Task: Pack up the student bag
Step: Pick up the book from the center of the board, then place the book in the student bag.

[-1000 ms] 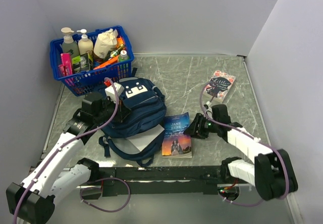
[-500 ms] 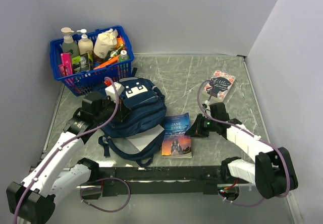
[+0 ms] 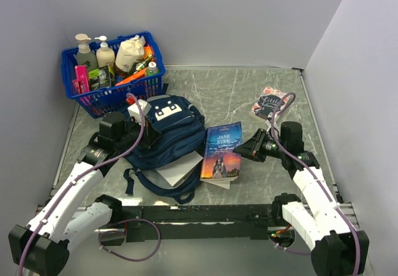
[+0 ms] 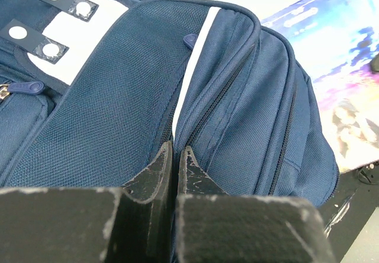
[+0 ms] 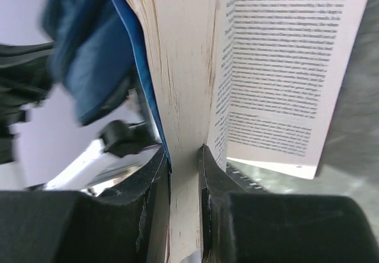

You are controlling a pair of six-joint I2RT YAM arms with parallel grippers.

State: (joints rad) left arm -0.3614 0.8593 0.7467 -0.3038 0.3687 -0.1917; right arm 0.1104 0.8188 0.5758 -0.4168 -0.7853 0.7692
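Note:
The navy student bag [image 3: 168, 136] lies on the table left of centre, white patch facing up, with a white sheet [image 3: 177, 170] sticking out at its near side. My left gripper [image 3: 151, 140] is shut on a fabric edge of the bag by the zip, which shows in the left wrist view [image 4: 176, 150] against the bag's cloth [image 4: 118, 85]. My right gripper [image 3: 245, 151] is shut on the right edge of a blue "Jane Eyre" book [image 3: 222, 150] and holds it tilted above the table. In the right wrist view the jaws [image 5: 185, 153] clamp the page block [image 5: 177, 67], and some pages [image 5: 278, 67] hang open.
A blue plastic basket [image 3: 112, 71] full of bottles and packets stands at the back left, just behind the bag. A second book with a dark patterned cover [image 3: 270, 104] lies at the back right. Grey walls close in the table.
My right gripper has risen and pulled back to the right with the Jane Eyre book, lifting it off the table and tilting it. The left arm and the bag have barely moved.

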